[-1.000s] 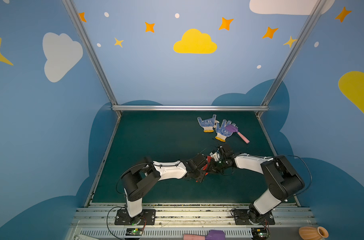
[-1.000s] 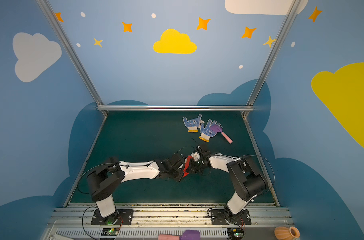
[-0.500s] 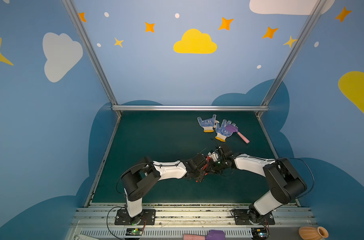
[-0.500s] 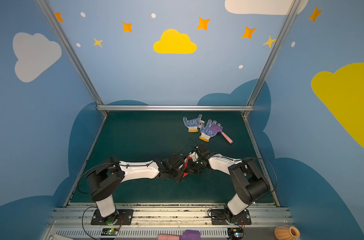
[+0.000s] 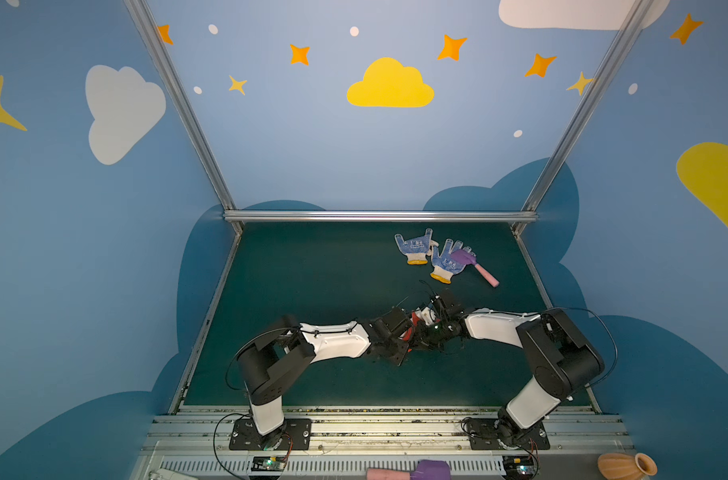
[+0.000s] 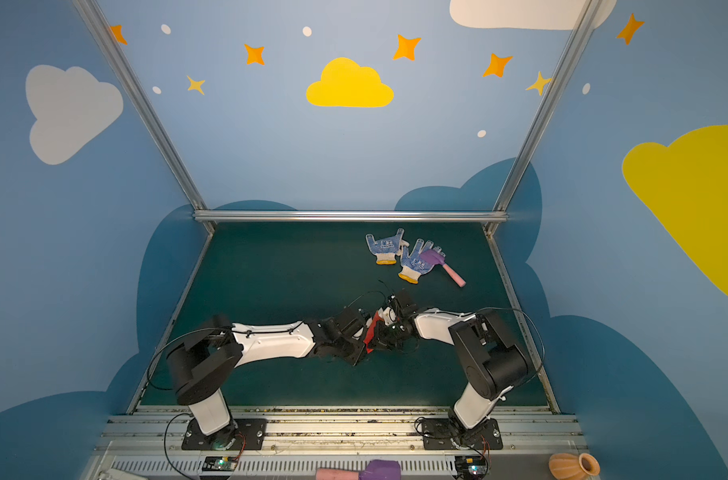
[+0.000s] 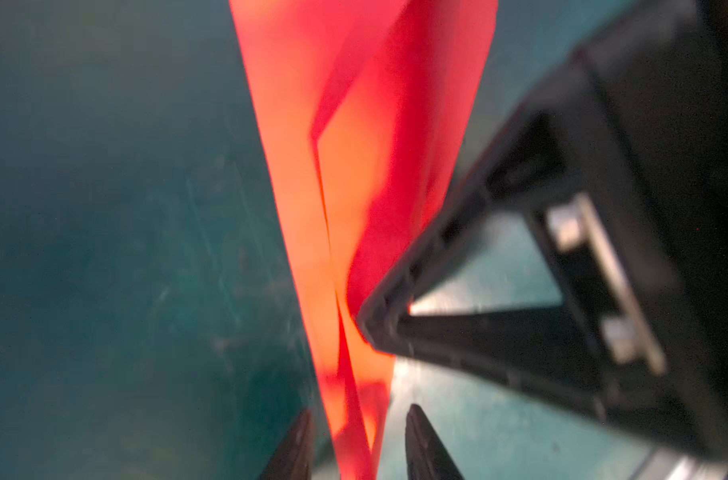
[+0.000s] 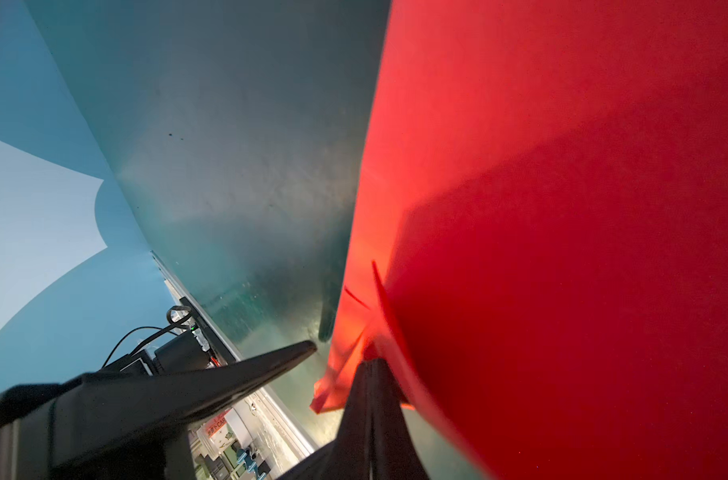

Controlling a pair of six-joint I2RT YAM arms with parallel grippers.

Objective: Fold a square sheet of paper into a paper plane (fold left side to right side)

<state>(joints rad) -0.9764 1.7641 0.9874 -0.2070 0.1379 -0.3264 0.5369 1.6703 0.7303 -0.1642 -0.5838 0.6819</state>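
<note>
Scene: Two arms meet low in the centre of both top views, the red sheet of paper [image 6: 372, 332] standing on edge between them over the green surface [image 5: 312, 282].
Paper: Already folded into tapering layers, it fills the middle of the left wrist view. Whether its lower edge touches the surface cannot be told.
Right pincer [image 8: 370, 374]: Closed tight on the paper's edge, and the only grip on it.
Left pincer [image 7: 356, 446]: Part open, its fingertips [image 7: 300, 451] straddle the paper's narrow end with a gap on each side. It grips nothing.
Risk, slipping layers: With a single pinch point, the loose flaps are likely to spring apart or swing. A closing left pincer could then trap them out of line and set a crooked crease.
Risk, collision: The two pincers work almost tip to tip. A small misjudged move could knock them together and crumple the paper.
Risk, tearing: Thin paper pulled between two arms may rip at the pinch.
Bystanders: Two dotted gloves [image 5: 414, 249] and a spatula lie well apart from the paper, at the upper right of the surface, and look out of harm's way.
</note>
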